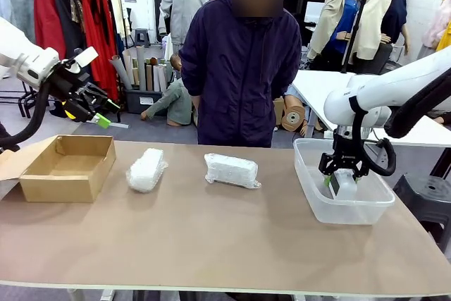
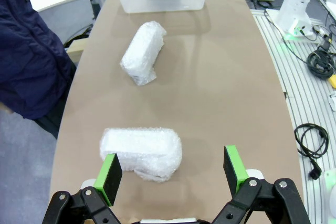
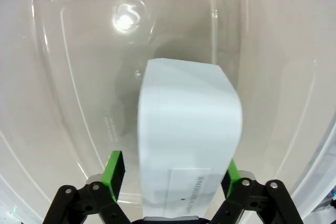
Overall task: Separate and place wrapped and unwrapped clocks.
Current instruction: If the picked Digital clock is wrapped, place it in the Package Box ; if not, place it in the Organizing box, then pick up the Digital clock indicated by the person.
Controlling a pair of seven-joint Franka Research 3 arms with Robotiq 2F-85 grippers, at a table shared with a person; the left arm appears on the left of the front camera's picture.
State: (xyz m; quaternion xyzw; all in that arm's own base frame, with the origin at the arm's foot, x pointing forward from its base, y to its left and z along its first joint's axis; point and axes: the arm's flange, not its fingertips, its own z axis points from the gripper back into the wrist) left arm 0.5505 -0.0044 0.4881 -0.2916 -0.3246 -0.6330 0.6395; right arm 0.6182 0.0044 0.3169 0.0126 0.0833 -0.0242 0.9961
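Note:
Two bubble-wrapped clocks lie on the brown table, one left of centre [image 1: 146, 169] and one at centre [image 1: 231, 170]. The left wrist view has them as a near bundle [image 2: 142, 150] and a far bundle [image 2: 143, 53]. The bare white clock [image 3: 189, 129] stands in the clear plastic tub [image 1: 303, 167] at the right. My right gripper [image 1: 343, 181] reaches down into the tub, its fingers astride the clock with a gap at one pad [image 3: 113, 174], so it is open. Above the cardboard box [image 1: 67, 167], my left gripper [image 1: 108, 112] hangs open and empty.
A person in a dark jacket [image 1: 239, 68] stands at the far edge of the table, hands out of sight. The open cardboard box sits at the left end of the table. Cables [image 2: 312, 140] lie on the ribbed metal surface beside the table's near side.

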